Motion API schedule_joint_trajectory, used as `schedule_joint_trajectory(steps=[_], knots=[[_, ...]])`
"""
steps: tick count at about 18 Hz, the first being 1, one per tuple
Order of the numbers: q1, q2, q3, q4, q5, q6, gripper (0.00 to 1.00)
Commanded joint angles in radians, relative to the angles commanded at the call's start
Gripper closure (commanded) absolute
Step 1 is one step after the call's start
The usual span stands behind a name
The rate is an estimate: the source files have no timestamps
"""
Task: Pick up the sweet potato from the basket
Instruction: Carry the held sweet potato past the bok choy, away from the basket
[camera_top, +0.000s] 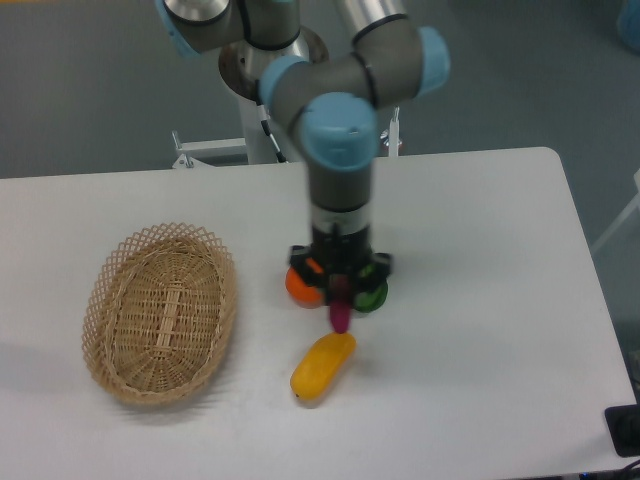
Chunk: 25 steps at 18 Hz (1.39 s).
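— Magenta, that bit hanging from the gripper (340, 296)?
— Yes, the sweet potato (340, 315); the fingers are clamped on its upper end and it hangs upright, clear of the basket (160, 312), which sits well off to the left on the white table (480, 300).
— What's around it?
— An orange (299, 287) and a green vegetable (374, 295) show either side of the gripper, partly hidden. A yellow mango (322, 366) lies just below the tuber's tip.

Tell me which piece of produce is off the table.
The sweet potato: the small magenta one hanging end-down from the gripper. The yellow mango lies on the table; the orange sits partly hidden behind the gripper.
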Motion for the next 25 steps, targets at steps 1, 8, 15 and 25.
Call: schedule_joint_trajectory(steps=[1, 8, 15, 25], knots=[[0.014, -0.003, 0.015, -0.020, -0.002, 0.017, 0.91], [0.077, -0.077, 0.130, -0.061, 0.006, 0.094, 0.91], [0.175, -0.098, 0.140, -0.058, 0.017, 0.279, 0.90], [0.255, -0.183, 0.253, -0.098, 0.032, 0.594, 0.88]])
